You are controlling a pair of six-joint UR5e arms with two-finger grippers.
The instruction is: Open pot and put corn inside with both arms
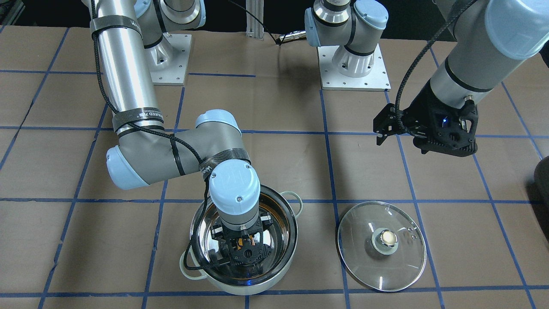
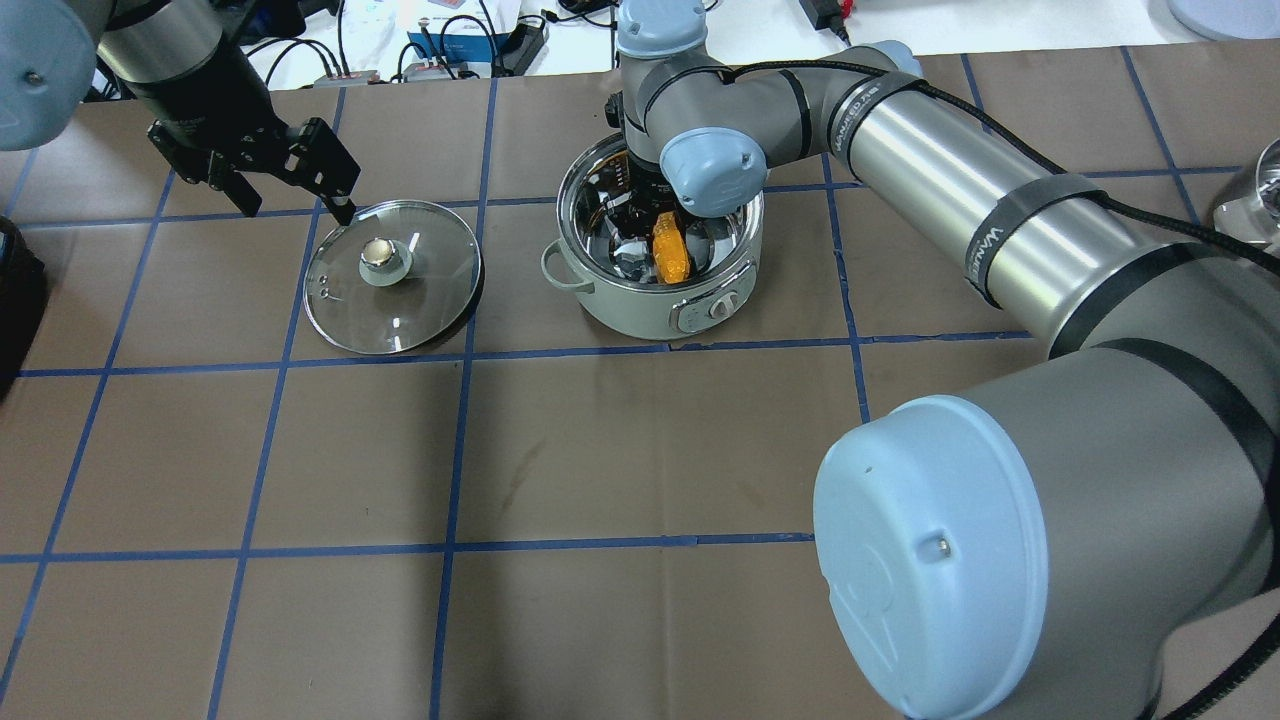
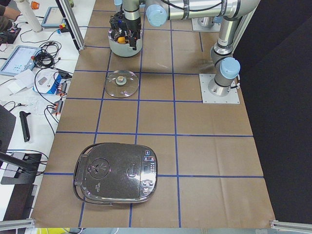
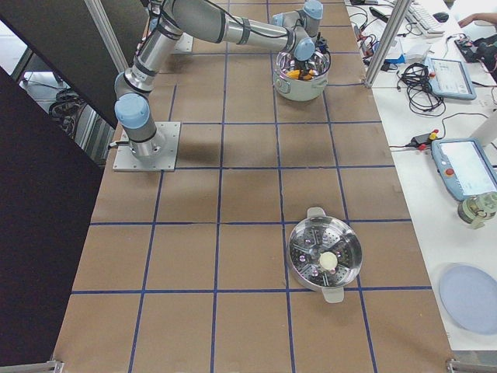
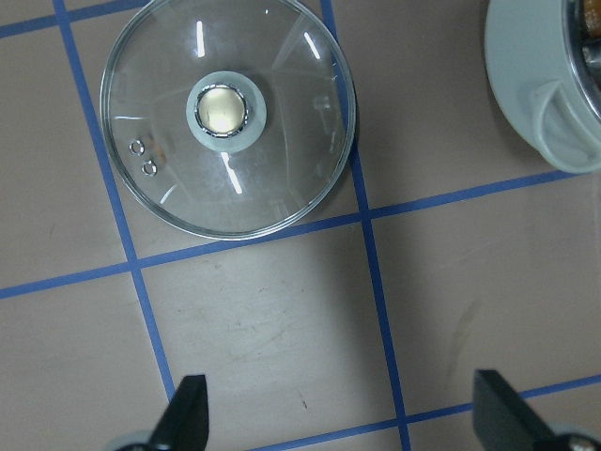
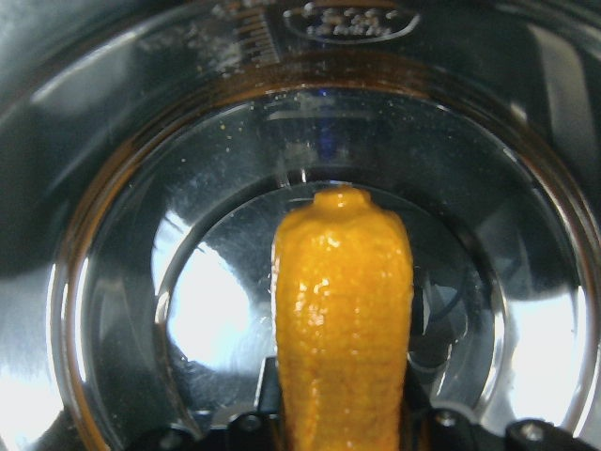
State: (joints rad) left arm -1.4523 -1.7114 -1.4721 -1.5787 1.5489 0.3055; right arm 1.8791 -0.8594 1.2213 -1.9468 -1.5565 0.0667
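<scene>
Below the right wrist, inside the pot (image 2: 640, 310): right gripper (image 1: 245, 253) is lowered past the rim and letting go of the corn (image 6: 343, 310).
- The cob sticks out beyond the fingertips, bumpy side to the wrist camera, with its rounded end pointing sideways.
- Cannot tell whether that end touches the steel. The mirror finish reflects the cob and gives no clear gap.
- In the overhead view the corn shows as an orange bar just under the wrist joint, fully within the pot wall.
- Pot is uncovered. One pale loop handle (image 2: 558, 270) faces toward the left gripper.

Ahead of the left gripper (image 5: 347, 413):
- Fingers (image 5: 192, 409) are spread wide with nothing between them. Only bare table (image 2: 640, 460) shows in the gap, brown paper with blue tape lines.
- Gripper is held above the surface, clear of everything.
- Glass lid (image 5: 225, 117) lies flat on the table just beyond the fingertips, knob (image 5: 225, 110) up, apart from the gripper.
- The pot's edge and handle sit off to one side of the lid in the left wrist view, near it but not touching.

Well apart from both grippers:
- A rice cooker (image 3: 114, 173) is at the table's left end.
- A perforated steel pan (image 4: 301, 237) is at the right end.
</scene>
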